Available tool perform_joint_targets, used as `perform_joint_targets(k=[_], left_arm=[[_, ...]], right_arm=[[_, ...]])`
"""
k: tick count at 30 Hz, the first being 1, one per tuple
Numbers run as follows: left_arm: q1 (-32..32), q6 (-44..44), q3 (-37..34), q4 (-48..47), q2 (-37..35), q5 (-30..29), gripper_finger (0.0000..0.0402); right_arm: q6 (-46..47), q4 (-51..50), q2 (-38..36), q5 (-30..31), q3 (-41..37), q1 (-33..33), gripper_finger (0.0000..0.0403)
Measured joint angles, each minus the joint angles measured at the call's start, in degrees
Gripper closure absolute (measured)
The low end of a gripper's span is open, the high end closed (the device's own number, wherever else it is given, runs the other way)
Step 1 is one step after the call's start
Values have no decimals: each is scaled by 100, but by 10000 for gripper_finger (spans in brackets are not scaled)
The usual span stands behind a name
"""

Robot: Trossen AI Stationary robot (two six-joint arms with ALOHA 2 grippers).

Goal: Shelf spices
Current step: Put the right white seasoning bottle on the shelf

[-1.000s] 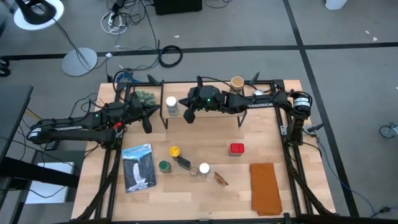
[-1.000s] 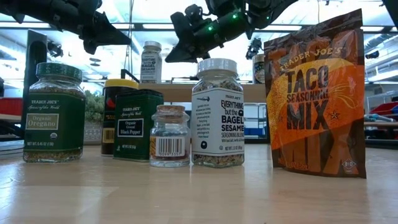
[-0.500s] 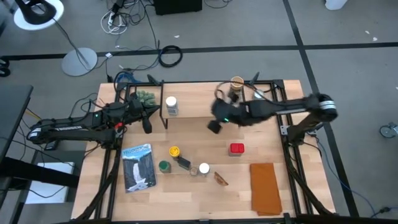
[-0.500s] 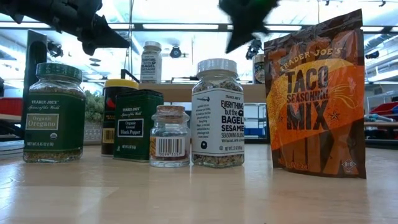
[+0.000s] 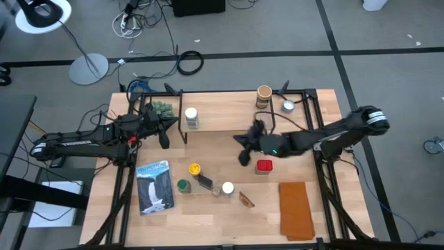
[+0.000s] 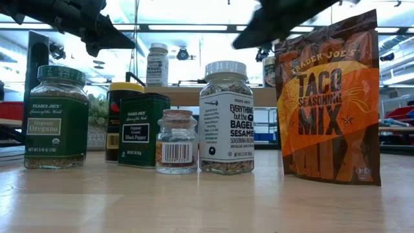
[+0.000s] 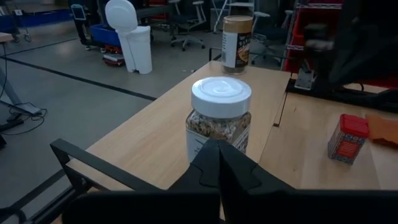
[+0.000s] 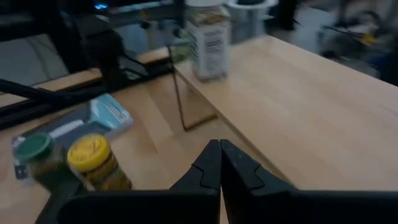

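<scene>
Spices: white-lid jar and tan cylinder sitting on the shelf, the rest on the desk. I'm hovering my right gripper, fingers clenched and empty, beside the red tin; next I'm needing to spread them and grasp it. Left gripper is waiting clenched by the shelf's end.

White-lidded jar and tan cylinder upright on shelf; other spices below.
</scene>
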Motion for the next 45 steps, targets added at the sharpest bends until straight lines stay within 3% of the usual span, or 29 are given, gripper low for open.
perform_joint_targets(k=[6, 16, 20, 39, 41, 45], left_arm=[[0, 0, 0, -17, 2, 4, 401], [-2, -37, 0, -52, 0, 196, 401], [-2, -42, 0, 0, 0, 196, 401], [-2, -87, 1, -17, -81, 192, 401], [-2, -87, 1, -21, -79, 192, 401], [-2, -87, 0, -37, -81, 192, 401]], right_arm=[[-821, 1321, 1231, -1423, 476, -945, 403], [-1361, 1409, 2648, -2607, 1918, -1616, 403], [-1466, 1215, 2962, -2686, 2414, -1712, 403], [-1711, 1073, 3362, -3573, 3248, -2248, 403], [-1744, 766, 3417, -3548, 3347, -2248, 403], [-1948, 84, 3338, -2884, 3373, -2242, 403]])
